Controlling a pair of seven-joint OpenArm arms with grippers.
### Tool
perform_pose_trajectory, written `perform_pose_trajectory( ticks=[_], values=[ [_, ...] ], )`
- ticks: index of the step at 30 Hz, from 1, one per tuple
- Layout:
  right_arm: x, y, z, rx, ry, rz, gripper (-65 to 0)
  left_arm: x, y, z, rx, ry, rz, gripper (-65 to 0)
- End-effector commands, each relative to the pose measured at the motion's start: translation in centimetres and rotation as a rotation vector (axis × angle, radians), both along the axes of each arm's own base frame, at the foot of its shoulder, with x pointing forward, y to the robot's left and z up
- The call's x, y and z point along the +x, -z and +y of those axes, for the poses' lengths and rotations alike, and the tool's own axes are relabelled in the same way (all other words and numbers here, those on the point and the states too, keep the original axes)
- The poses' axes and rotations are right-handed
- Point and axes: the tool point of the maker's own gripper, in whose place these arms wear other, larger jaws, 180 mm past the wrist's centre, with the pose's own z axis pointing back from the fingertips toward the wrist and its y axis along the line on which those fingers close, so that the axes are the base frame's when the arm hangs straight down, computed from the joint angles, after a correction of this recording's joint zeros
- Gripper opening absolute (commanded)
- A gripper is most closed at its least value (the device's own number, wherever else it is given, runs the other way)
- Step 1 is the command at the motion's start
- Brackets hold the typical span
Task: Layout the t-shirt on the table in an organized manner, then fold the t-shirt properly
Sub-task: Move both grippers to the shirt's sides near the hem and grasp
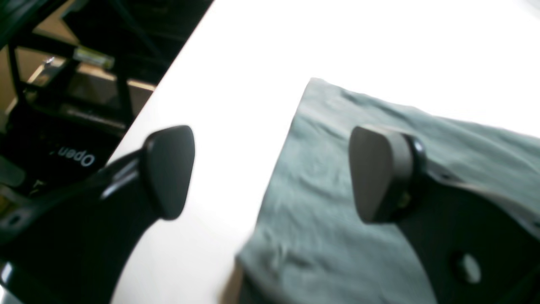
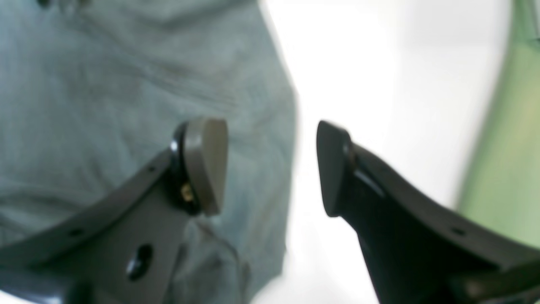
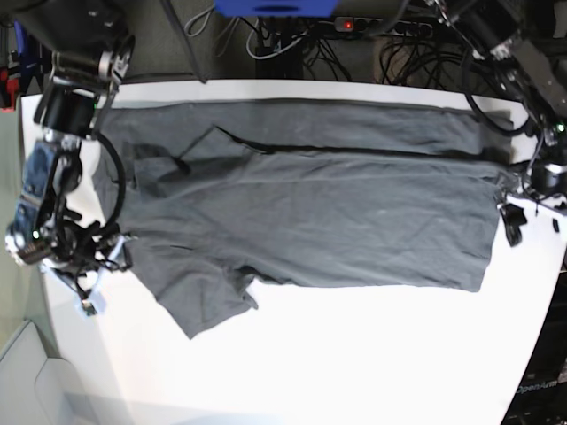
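White bench (image 3: pixel 354 354): charcoal t-shirt (image 3: pixel 310 212) spread across far half, one long edge folded over. Soft, light, wrinkly; take at corners. Left pincer (image 1: pixel 270 173) and right pincer (image 2: pixel 270 166) both released, straddling opposite edges.

white table (image 3: pixel 354 354), grey t-shirt (image 3: pixel 354 212) spread flat

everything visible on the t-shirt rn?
The t-shirt is plain dark grey soft cloth, wrinkled, with no print. It lies spread sideways on the white table, hem toward the base view's right, one sleeve splayed at lower left. The far side is folded over along a long crease. Both grippers, left gripper and right gripper, stand open over its opposite edges, gripping nothing.
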Motion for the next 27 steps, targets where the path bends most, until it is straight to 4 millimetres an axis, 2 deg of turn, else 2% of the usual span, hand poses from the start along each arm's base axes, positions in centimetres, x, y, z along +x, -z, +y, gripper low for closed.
perform_pose_trajectory(
  ticks=[1,3,5,10,15,19,21,24,27],
  values=[
    [2.2,-1.8,-0.6,0.007,0.000,-0.060,-30.6,1.5,-1.6,0.6,0.028,0.003,-0.040,-9.3],
    [4.1,-1.2,-0.1,0.073,-0.002,-0.068,-30.4,3.3,-0.9,1.0,0.018,0.015,-0.018,-9.3],
    [5.4,-0.8,-0.6,0.125,0.015,-0.080,-30.2,4.8,-0.1,1.1,-0.020,0.020,-0.005,-9.4],
    [6.9,1.0,-1.4,0.238,0.062,-0.093,-30.2,6.4,1.5,1.7,-0.084,0.011,0.022,-9.4],
    [6.4,3.4,-2.0,0.302,0.105,-0.088,-30.2,7.2,2.1,1.6,-0.120,0.011,0.031,-9.5],
    [5.5,5.3,-1.5,0.322,0.111,-0.038,-30.2,7.3,2.2,1.6,-0.123,0.007,0.030,-9.5],
    [5.1,6.1,-1.1,0.324,0.104,-0.019,-30.2,7.9,1.4,1.6,-0.123,0.008,0.010,-9.5],
    [3.6,7.9,-0.3,0.319,0.089,0.022,-30.2,8.3,0.9,1.6,-0.123,0.007,-0.001,-9.5],
    [2.7,8.9,0.5,0.320,0.075,0.022,-30.3,8.3,0.9,1.6,-0.124,0.007,-0.003,-9.5]
  ],
)
